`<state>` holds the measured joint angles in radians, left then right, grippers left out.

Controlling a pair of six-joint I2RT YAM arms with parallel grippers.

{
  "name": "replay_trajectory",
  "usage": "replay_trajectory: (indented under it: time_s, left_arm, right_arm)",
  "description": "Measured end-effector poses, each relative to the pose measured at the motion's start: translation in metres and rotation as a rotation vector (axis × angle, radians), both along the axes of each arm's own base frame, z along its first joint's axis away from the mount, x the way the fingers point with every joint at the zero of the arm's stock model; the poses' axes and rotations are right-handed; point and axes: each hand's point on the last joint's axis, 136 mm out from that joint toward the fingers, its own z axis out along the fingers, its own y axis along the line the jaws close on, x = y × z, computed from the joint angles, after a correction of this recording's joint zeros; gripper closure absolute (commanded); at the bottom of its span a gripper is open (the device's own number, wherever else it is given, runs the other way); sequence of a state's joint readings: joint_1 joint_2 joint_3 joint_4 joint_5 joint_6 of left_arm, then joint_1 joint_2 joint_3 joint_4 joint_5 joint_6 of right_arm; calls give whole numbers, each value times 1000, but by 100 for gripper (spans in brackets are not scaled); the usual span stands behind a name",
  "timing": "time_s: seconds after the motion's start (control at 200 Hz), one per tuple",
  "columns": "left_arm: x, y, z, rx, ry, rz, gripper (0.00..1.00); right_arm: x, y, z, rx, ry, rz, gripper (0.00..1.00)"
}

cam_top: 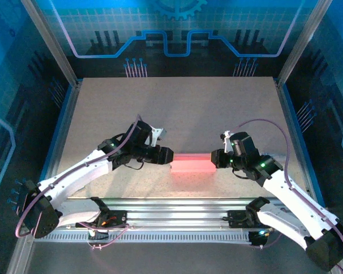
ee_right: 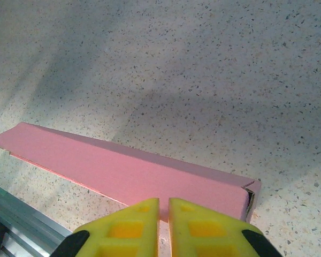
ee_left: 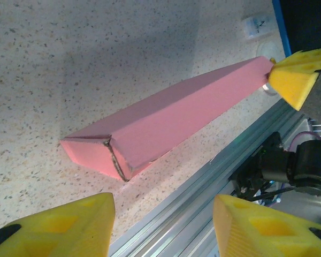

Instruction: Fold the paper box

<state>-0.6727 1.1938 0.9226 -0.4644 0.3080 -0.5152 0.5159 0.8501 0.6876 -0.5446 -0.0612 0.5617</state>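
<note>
At six o'clock on the table [cam_top: 177,108] lies the paper box [cam_top: 192,164], slim, pink, ends folded shut, contents hidden; the left gripper [cam_top: 167,154] stands open at its nine o'clock, and the right gripper [cam_top: 214,158] hovers nearly shut, empty, at its three o'clock end.

Bright light from above washes the table [cam_top: 103,114], soft grey shadows cross it in wrist views, and the paper box [cam_top: 192,165] looks oversaturated from overhead.

White arms [cam_top: 74,174], black joints [cam_top: 131,149], purple cables [cam_top: 267,120], yellow foam claw pads [ee_left: 59,225].
</note>
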Motion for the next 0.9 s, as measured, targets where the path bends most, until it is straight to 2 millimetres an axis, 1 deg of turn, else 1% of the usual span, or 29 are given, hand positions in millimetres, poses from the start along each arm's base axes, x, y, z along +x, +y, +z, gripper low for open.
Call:
replay_trajectory:
  time_s: [0.14,0.465,0.615,0.901]
  left_arm:
    - [5,-4,2,-12,-5,8,49]
    - [15,-9,16,-39,-53,16,49]
    - [18,-17,11,-47,-47,0,49]
    - [13,-29,2,-51,-17,-41,50]
  right_arm:
    - [0,0,-1,-2,3,1,85]
    - [1,0,-1,-18,23,3,85]
    - [0,0,0,-31,32,11,85]
    - [-2,-1,-2,-42,45,13,85]
